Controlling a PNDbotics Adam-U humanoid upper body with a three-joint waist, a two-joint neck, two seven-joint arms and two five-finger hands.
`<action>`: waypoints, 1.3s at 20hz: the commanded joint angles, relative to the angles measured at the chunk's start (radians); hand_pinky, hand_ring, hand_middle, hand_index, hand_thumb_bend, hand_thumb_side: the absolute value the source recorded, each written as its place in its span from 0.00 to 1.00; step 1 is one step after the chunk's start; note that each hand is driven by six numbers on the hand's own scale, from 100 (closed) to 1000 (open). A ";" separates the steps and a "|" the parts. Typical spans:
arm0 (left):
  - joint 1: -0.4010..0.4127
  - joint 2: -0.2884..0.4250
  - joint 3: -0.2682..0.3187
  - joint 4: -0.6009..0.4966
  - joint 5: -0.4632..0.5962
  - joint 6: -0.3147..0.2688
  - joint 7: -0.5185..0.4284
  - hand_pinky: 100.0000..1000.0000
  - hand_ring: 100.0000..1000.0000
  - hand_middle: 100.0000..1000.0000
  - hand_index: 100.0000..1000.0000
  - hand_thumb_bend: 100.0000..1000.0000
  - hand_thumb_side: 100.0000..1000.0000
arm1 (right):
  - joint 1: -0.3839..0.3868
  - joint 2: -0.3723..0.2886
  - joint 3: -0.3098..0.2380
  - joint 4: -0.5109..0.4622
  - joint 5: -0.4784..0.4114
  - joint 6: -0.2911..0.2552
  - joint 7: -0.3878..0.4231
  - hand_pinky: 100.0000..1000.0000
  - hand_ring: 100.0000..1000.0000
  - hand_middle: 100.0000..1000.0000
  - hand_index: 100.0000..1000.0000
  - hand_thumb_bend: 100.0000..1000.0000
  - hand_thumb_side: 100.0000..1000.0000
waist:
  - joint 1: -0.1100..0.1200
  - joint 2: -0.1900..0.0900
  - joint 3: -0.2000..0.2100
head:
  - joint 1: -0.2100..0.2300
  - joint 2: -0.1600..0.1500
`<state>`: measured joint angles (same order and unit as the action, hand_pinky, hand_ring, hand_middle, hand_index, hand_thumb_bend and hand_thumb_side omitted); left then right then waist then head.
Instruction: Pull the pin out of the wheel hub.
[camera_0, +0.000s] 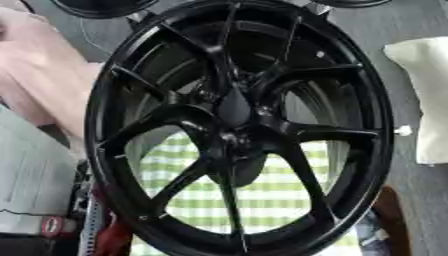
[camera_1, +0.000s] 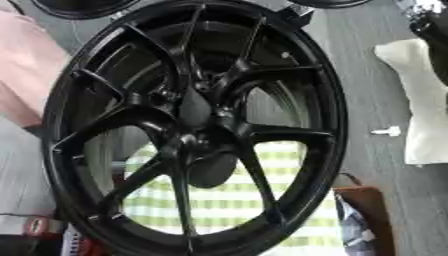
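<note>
Before me: grey floor (camera_1: 367, 75) at the far right side. A green-and-white checked cloth (camera_0: 262, 200) lies below. A cream cloth (camera_1: 420, 100) lies at the right edge.

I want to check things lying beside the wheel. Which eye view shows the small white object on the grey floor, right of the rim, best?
The right eye view: the small white object lies apart from the black wheel, whole. In the left eye view it sits right beside the rim, so less shows. What it is cannot be told.
</note>
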<state>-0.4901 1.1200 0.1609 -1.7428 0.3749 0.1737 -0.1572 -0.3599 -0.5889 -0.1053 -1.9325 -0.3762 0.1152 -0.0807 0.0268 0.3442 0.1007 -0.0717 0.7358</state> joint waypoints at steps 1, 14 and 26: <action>0.059 0.047 0.069 0.037 -0.014 -0.012 0.059 0.71 0.39 0.21 0.34 0.00 0.18 | -0.008 -0.025 -0.015 -0.016 0.002 -0.001 -0.008 0.87 0.67 0.46 0.59 0.19 0.22 | -0.006 -0.022 0.006 | -0.008 -0.022; 0.278 -0.254 0.069 0.050 -0.186 0.034 0.123 0.75 0.43 0.29 0.43 0.00 0.19 | -0.024 0.007 -0.018 -0.020 -0.004 0.000 -0.009 0.87 0.67 0.46 0.59 0.19 0.22 | -0.036 -0.001 0.000 | 0.008 -0.061; 0.343 -0.342 0.051 0.051 -0.424 0.019 -0.083 0.97 0.84 0.89 0.97 0.27 0.81 | -0.033 0.011 -0.019 -0.020 -0.007 -0.002 -0.008 0.87 0.67 0.46 0.59 0.18 0.22 | -0.052 0.003 0.001 | 0.006 -0.063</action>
<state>-0.1466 0.7565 0.1939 -1.6773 -0.0208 0.1971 -0.2274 -0.3835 -0.5594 -0.1115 -1.9358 -0.3785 0.1148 -0.0882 -0.0277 0.3615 0.1000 -0.0641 0.6831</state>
